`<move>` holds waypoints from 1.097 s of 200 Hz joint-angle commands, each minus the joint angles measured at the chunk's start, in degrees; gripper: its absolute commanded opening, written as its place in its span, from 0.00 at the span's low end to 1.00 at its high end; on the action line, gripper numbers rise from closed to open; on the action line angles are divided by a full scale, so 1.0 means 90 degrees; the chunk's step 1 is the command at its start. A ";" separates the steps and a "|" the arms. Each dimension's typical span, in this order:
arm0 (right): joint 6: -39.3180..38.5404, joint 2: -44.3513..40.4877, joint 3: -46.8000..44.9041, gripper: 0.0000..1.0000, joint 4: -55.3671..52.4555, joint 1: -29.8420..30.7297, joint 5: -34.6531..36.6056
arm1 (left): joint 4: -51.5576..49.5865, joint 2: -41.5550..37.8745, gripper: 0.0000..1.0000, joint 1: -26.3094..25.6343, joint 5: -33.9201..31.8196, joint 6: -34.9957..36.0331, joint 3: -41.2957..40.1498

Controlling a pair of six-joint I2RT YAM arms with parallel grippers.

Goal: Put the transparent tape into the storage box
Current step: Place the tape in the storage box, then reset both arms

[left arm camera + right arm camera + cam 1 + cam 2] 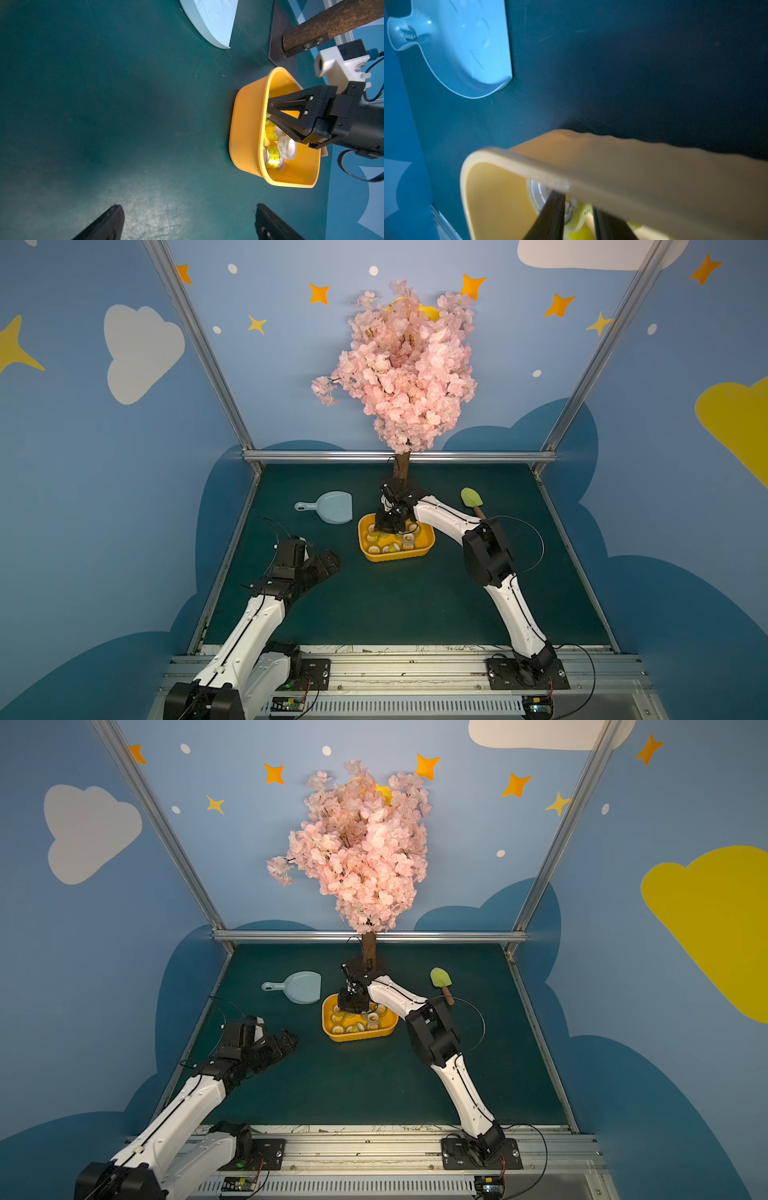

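Note:
The orange-yellow storage box [397, 556] [357, 1037] sits mid-table, and several rolls of transparent tape [392, 548] lie in it. My right gripper [388, 531] [352, 1009] reaches down into the box near its back edge. In the right wrist view its fingers [554, 209] stand a little apart, with the wall of a yellow-green tape roll [577, 222] in the gap. The left wrist view shows the box [245, 133], its rolls [286, 147] and the right gripper [269, 113] from the side. My left gripper [190, 220] [320, 562] hovers open and empty to the left of the box.
A pale blue dustpan [330, 508] lies just left of and behind the box. The trunk of a pink blossom tree [402, 466] stands right behind the box, its crown overhanging. A green spatula [471, 499] lies at the back right.

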 commanded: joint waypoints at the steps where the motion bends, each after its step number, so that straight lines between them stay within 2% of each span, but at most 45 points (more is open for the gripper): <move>1: 0.0137 0.0029 0.0053 0.39 0.0075 -0.0018 -0.0120 | -0.0022 -0.0076 1.00 -0.0025 -0.0042 0.0150 -0.0051; 20: 0.0117 -0.0264 -0.0245 0.45 0.0227 -0.0009 0.0009 | -0.0075 -0.0205 1.00 -0.0020 -0.0189 0.0160 -0.0085; 81: -0.0108 -0.1520 -0.1004 0.48 0.0362 -0.0007 0.0271 | -0.0282 -0.0683 1.00 -0.0023 -0.0635 0.0245 -0.0009; 100: -0.0335 -0.2084 -0.1432 0.56 0.0409 -0.0002 0.0413 | -0.0310 -0.0866 1.00 -0.0024 -0.0847 0.0258 0.0006; 108: -0.0434 -0.2331 -0.1679 0.70 0.0466 0.0006 0.0467 | -0.0244 -0.0950 1.00 -0.0022 -0.0871 0.0258 -0.0041; 129: -0.0762 -0.3144 -0.2481 0.86 0.0703 0.0027 0.0738 | -0.0239 -0.1183 1.00 -0.0032 -0.1028 0.0341 -0.0061; 142: -0.0969 -0.3686 -0.3039 0.98 0.0819 0.0043 0.1094 | -0.0292 -0.1280 1.00 -0.0036 -0.1191 0.0508 -0.0008; 166: -0.1241 -0.4715 -0.4102 0.99 0.0926 0.0028 0.2067 | -0.0150 -0.1453 1.00 -0.0060 -0.1500 0.0705 -0.0034; 188: -0.0989 -0.5549 -0.4992 0.99 0.0925 -0.0003 0.3280 | 0.0090 -0.1494 1.00 -0.0098 -0.1775 0.0927 -0.0107; 219: -0.1782 -0.6704 -0.6193 0.98 0.1109 -0.0057 0.4628 | 0.0668 -0.1386 1.00 -0.0119 -0.2029 0.1455 -0.0299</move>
